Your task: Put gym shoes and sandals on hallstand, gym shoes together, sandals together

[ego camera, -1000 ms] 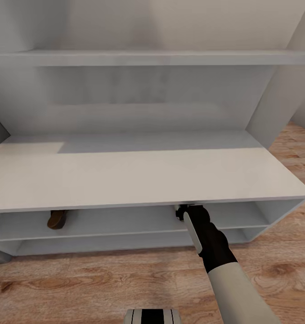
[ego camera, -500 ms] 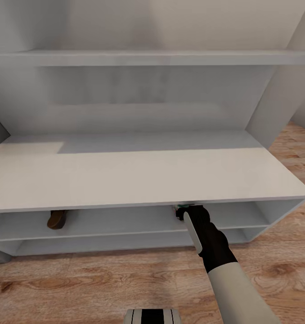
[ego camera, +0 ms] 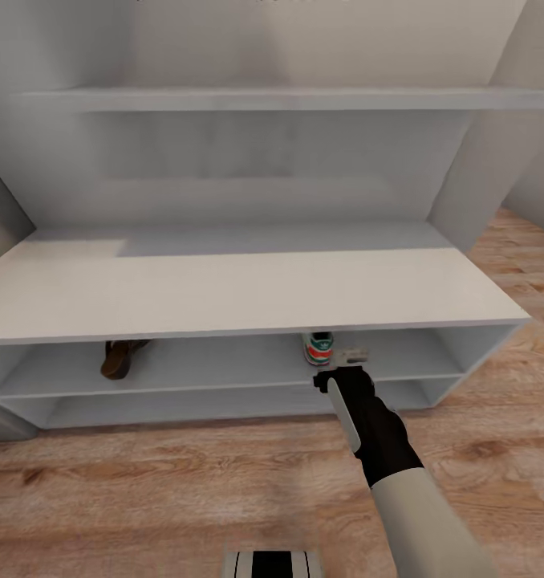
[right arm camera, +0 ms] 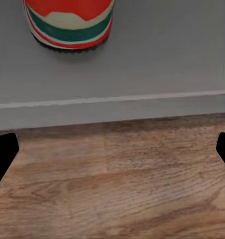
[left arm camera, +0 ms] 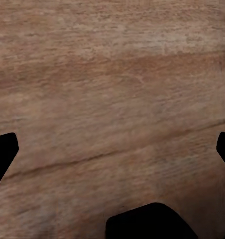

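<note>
The hallstand (ego camera: 248,293) is a pale-grey bench with two open shelf rows under its top. One gym shoe (ego camera: 318,349) stands on the upper shelf row, its red-and-green heel (right arm camera: 68,24) facing out. My right gripper (ego camera: 346,365) hovers just in front of that shelf edge, a little right of the shoe and apart from it. In the right wrist view the right gripper (right arm camera: 112,149) is open, nothing between its fingers. A brown sandal (ego camera: 118,358) lies on the same shelf row at the left. My left gripper (left arm camera: 112,149) is open above the corridor floor (left arm camera: 112,74).
A wall shelf (ego camera: 272,98) runs above the bench. A grey side panel (ego camera: 472,177) rises at the bench's right end. Wood-plank floor (ego camera: 184,482) spreads in front of the bench and to its right (ego camera: 529,265). The lower shelf row (ego camera: 224,405) shows nothing in it.
The head view has drawn back and down. My right gripper has come out from under the bench top, and the gym shoe's heel now shows on the shelf ahead of it.
</note>
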